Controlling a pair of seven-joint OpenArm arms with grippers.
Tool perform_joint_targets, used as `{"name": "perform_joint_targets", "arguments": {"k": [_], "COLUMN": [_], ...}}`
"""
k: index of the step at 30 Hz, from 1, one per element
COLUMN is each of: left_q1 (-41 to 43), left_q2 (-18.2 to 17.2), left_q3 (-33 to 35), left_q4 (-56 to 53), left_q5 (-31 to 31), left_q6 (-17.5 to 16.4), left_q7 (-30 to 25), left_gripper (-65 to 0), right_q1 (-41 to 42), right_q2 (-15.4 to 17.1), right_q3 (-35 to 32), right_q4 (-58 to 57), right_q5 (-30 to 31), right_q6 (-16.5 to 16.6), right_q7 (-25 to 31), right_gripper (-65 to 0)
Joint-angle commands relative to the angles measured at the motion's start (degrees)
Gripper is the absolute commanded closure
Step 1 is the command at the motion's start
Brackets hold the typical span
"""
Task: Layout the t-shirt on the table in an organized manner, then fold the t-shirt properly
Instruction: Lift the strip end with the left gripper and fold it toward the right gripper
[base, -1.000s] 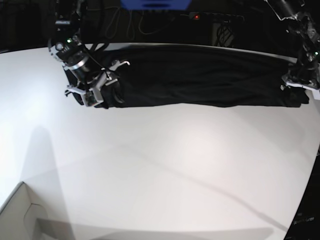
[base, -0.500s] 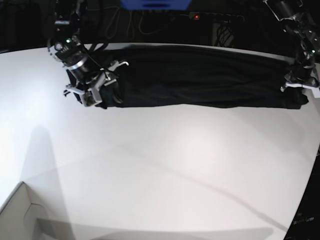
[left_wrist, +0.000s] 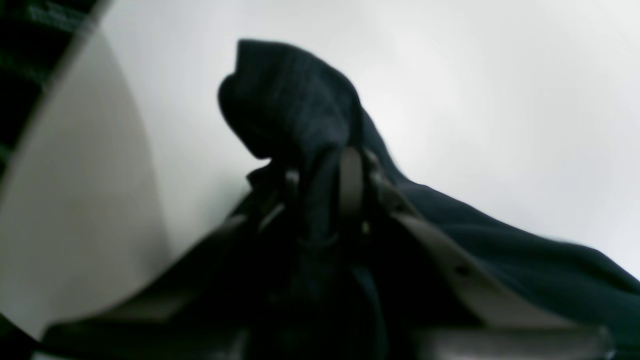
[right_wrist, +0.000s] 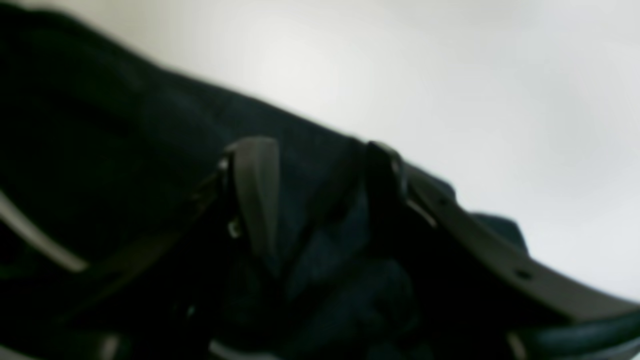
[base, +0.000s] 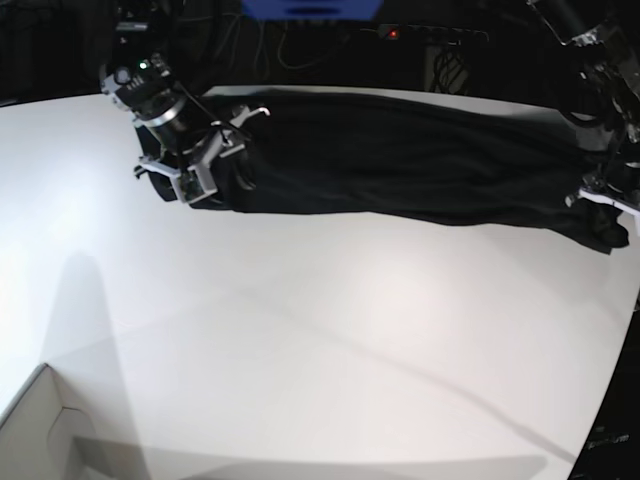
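Left hand (base: 607, 200) low at counter's (base: 320, 340) 3 o'clock edge, clenched on t-shirt (base: 400, 155) end. Right hand (base: 190, 170) at 10 o'clock, fingers spread around bunched opposite end. T-shirt stretched between hands.

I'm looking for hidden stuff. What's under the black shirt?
Only the white table shows, around the t-shirt. One end is pinched in the left tool; the right tool is open over the other end. Whatever lies beneath the cloth is covered, so I cannot tell.
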Motion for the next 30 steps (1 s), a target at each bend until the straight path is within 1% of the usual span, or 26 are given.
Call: {"name": "perform_joint_targets", "arguments": {"k": [1,2,4,6,8,12,15,19,22,26,30], "left_q1": [0.2,0.5,1.7,3.1,4.9,7.4,7.9,8.7,9.0,10.3,10.3], "left_q2": [0.4,1.0,2.4,3.8,4.4,5.7,7.4,11.6,13.5,14.2,14.2], "left_q3": [-0.3,0.1,0.4,2.3,5.0,11.4,16.7,22.9,28.3,36.5,42.8], "left_q4": [2.9,4.9,9.2,13.1,16.4,20.3,21.1,21.3,21.3,21.2,21.1], "left_q5": [-0.2,0.0,0.0,0.1,0.1,1.0,5.3,12.9,18.5,25.8,29.5], "left_q6": [-0.1,-0.1,-0.1,-0.1,0.0,0.5,0.5,0.2,0.2,0.5,0.5], "left_q7": [-1.2,-1.5,-1.9,-1.8,-1.8,-1.7,-1.8,-2.1,-4.4,-8.1,-8.3], "left_gripper": [-0.1,-0.1,-0.1,-0.1,-0.1,-0.1,-0.1,-0.1,-0.1,-0.1,-0.1], "right_q1": [0.2,0.2,0.1,0.4,0.8,1.8,1.9,1.4,1.4,1.4,1.4], "right_q2": [-0.1,-0.1,-0.6,-2.5,-3.5,-3.6,-3.6,-3.6,-3.6,-3.6,-3.6], "right_q3": [0.1,0.3,3.0,6.0,9.2,12.4,13.6,13.6,13.6,13.6,13.6], "right_q4": [1.1,1.2,2.0,2.9,3.4,3.5,3.5,3.5,3.5,3.5,3.5], "right_q5": [0.9,0.9,0.9,1.0,1.0,1.0,1.0,1.0,1.0,1.0,1.0], "right_q6": [0.3,0.3,0.3,0.3,0.3,0.3,0.3,0.3,0.3,0.3,0.3], "right_q7": [1.1,1.1,1.2,1.2,1.2,1.1,1.1,1.1,0.9,0.8,0.7], "right_gripper": [-28.8,-28.7,-28.6,-28.6,-28.7,-28.7,-28.7,-28.7,-28.7,-28.7,-28.7]}}
